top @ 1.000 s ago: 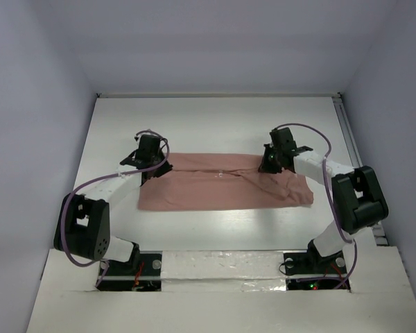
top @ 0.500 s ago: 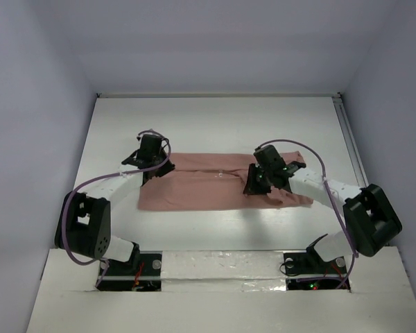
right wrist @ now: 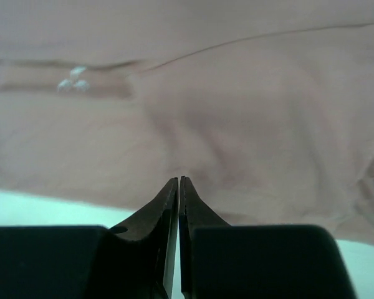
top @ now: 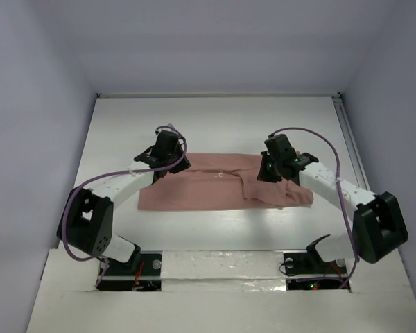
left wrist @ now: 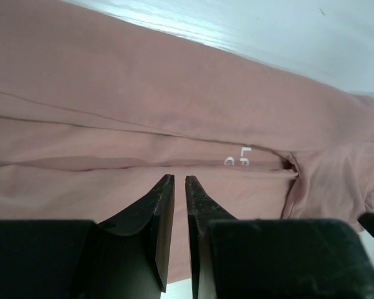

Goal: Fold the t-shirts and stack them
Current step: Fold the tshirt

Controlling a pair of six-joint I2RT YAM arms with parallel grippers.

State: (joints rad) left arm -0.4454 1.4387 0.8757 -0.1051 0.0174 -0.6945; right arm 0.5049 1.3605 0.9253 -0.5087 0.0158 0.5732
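Observation:
The salmon-pink t-shirt lies flat as a long folded band across the middle of the table, its right end rumpled into a lump. My left gripper hovers over the band's upper left part. In the left wrist view its jaws stand a thin slit apart with nothing between them, above the cloth and a small white print. My right gripper is over the right part. Its jaws are pressed together and empty, well above the fabric.
The white table is boxed in by pale walls at the left, back and right. A metal rail runs along the right edge. Both arm bases sit at the near edge, with purple cables looping over the arms.
My left gripper has slid right along the shirt's far edge. My right gripper swung toward the shirt's middle, then drew back, and the shirt's right end is now bunched up.

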